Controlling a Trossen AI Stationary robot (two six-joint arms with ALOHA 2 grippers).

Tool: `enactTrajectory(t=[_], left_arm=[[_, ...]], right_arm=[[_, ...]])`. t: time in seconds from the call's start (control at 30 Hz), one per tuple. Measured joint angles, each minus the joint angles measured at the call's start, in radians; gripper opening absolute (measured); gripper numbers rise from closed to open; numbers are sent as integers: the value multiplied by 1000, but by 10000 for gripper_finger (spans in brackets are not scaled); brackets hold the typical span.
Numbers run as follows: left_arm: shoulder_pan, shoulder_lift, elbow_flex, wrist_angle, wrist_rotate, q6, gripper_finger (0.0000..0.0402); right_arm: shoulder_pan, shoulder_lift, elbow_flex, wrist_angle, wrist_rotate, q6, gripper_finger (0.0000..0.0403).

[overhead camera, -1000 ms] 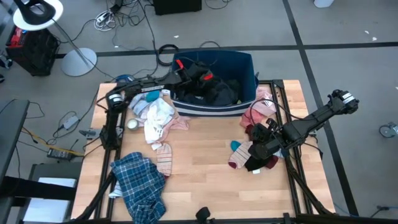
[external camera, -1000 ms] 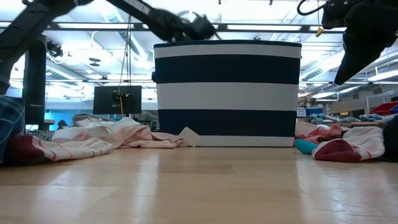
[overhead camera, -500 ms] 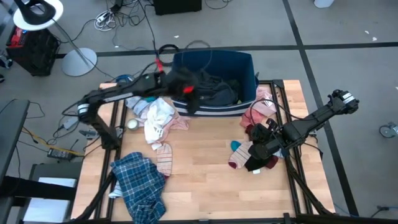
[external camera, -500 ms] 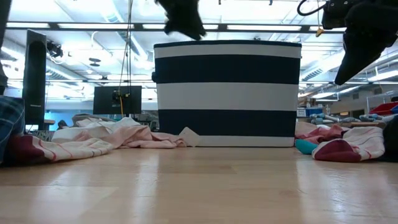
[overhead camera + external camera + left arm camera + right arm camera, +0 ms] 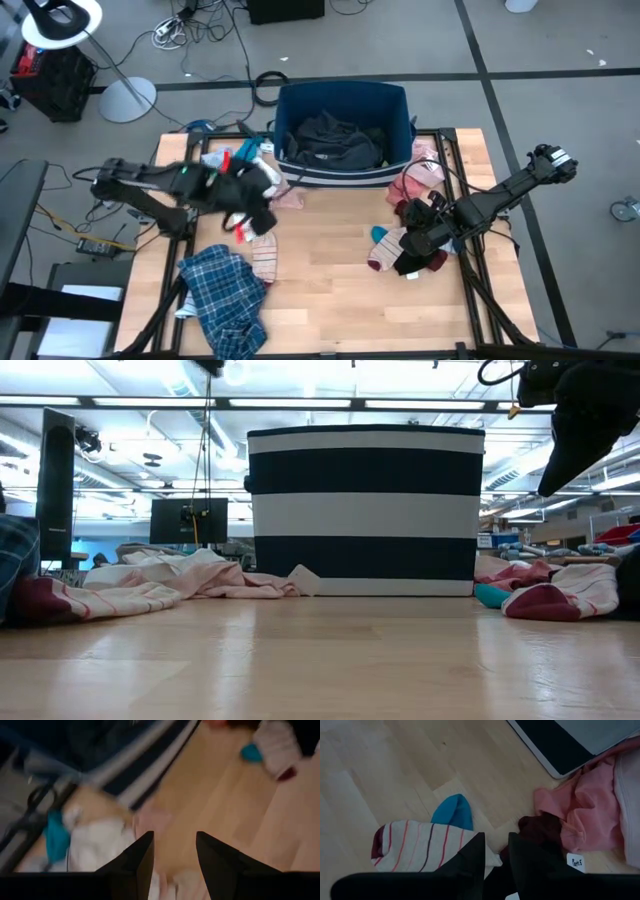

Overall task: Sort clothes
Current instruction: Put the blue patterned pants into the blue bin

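The table [image 5: 330, 280] carries a navy bin [image 5: 345, 100] at its far edge, dark garments [image 5: 335, 140] heaped inside. A plaid shirt [image 5: 225, 300] overhangs the near-left corner. White and pink pieces [image 5: 262, 180] lie partly hidden under the blurred left gripper [image 5: 250, 205], fingers [image 5: 137, 862] apart, empty. By the right edge, the right gripper [image 5: 410, 245] hovers over striped socks [image 5: 420, 847], fingers narrowly parted, empty.
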Motion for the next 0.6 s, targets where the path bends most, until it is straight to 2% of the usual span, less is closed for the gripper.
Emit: enactTrajectory(t=[0.17,0.33,0.5,0.6], left_arm=[[-165,-23,-85,-116,-7,-278,151],[-299,-25,-215,-155,23,-501,151],[-385,-26,-387,-139,104,-702,151],[-428,-45,-504,-55,170,-776,151]], right_arm=[[0,0,0,3,0,0,84],[0,0,0,10,0,0,84],[0,0,0,29,0,0,84],[0,0,0,39,-1,0,84]])
